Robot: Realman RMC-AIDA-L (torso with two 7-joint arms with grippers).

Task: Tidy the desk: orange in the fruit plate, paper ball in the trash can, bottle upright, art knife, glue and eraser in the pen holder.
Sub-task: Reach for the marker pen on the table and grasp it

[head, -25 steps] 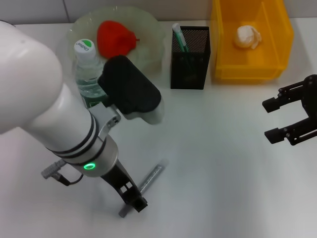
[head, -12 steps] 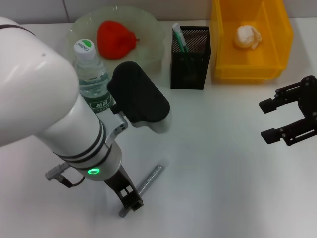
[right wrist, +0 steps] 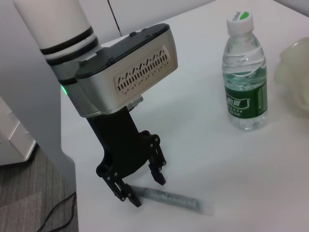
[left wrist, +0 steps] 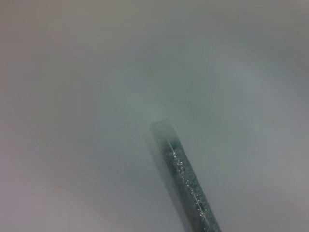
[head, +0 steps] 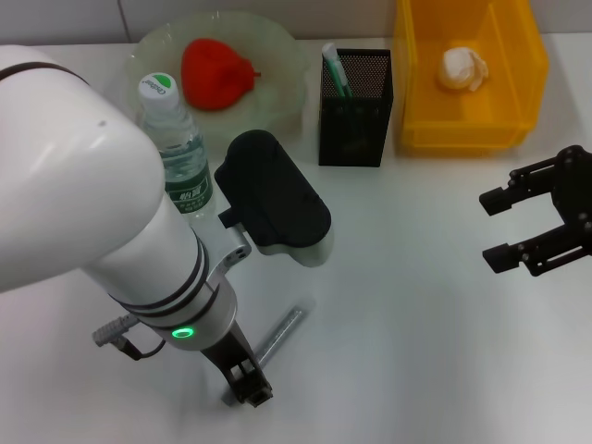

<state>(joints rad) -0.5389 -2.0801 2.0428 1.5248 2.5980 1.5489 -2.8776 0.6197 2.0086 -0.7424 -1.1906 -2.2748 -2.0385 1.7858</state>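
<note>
We see the glue stick [head: 277,337] lying on the table [head: 407,305], its near end between the spread fingers of our left gripper [head: 252,389], which has edged nearer since earlier; right gripper [head: 518,227] hovers open.

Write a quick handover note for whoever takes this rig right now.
Left hand: open, fingers straddling one end of the grey stick lying on the desk, not yet gripped.
Right hand: open, idle at the right side.
Done: bottle upright, paper ball in the yellow bin, red fruit on the plate, one item in the pen holder.
Left: grip the stick, put it in the holder.
</note>
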